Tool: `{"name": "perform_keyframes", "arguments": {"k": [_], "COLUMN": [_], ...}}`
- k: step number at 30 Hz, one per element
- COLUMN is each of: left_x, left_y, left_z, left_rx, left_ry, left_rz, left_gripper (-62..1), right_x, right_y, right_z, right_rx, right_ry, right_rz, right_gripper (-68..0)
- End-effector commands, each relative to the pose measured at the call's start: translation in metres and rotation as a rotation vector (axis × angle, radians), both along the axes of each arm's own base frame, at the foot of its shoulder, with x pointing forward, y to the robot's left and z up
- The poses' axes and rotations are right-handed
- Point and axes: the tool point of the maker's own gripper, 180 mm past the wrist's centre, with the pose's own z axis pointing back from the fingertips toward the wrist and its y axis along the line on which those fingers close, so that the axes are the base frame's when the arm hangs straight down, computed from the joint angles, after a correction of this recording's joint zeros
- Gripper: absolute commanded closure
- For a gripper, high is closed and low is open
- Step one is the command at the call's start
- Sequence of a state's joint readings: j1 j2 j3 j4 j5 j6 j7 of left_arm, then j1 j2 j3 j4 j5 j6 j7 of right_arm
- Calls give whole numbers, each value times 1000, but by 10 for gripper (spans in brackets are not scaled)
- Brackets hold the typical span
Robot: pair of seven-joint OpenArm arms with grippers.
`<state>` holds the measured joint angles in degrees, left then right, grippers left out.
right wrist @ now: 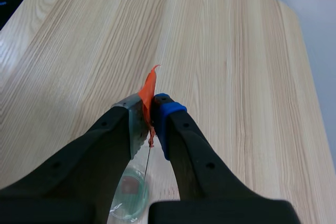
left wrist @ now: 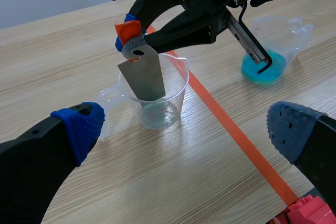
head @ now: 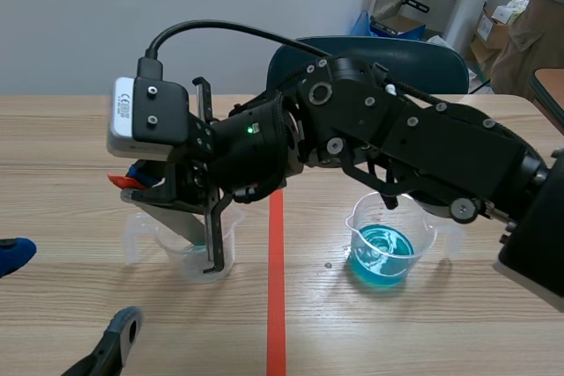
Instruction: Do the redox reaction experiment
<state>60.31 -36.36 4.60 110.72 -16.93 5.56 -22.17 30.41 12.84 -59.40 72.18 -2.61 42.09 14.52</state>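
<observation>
Two fingers of our right claw [right wrist: 150,115] pinch the orange-taped top of the thin metal strip [left wrist: 143,80] — light, stiff and slick, we judge, best held by that tab — its lower end standing in the clear beaker [left wrist: 176,90] on the surface [left wrist: 63,51], while our left claw [left wrist: 189,129] hangs spread.

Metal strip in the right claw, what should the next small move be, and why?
Probably ease the right claw open. It is shut on the metal strip, whose lower end hangs inside the clear beaker, seemingly just above the shallow pale liquid at its bottom. Letting go should wet the strip.
</observation>
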Motion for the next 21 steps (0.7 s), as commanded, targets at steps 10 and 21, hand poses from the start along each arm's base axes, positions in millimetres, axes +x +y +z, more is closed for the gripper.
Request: {"name": "perform_keyframes", "arguments": {"k": [10, 21], "left_x": [0, 0], "left_y": [-3, -3], "left_z": [4, 4], "left_rx": [-17, -17], "left_ry": [-11, -11], "left_rz": [-1, -1], "left_gripper": [-623, -623], "right_x": [-6, -11], "right_y": [-7, -4], "right_z": [-19, -22], "right_rx": [-57, -53], "right_ry": [11, 27], "right_rz": [-4, -2], "right_gripper": [-485, -679]}}
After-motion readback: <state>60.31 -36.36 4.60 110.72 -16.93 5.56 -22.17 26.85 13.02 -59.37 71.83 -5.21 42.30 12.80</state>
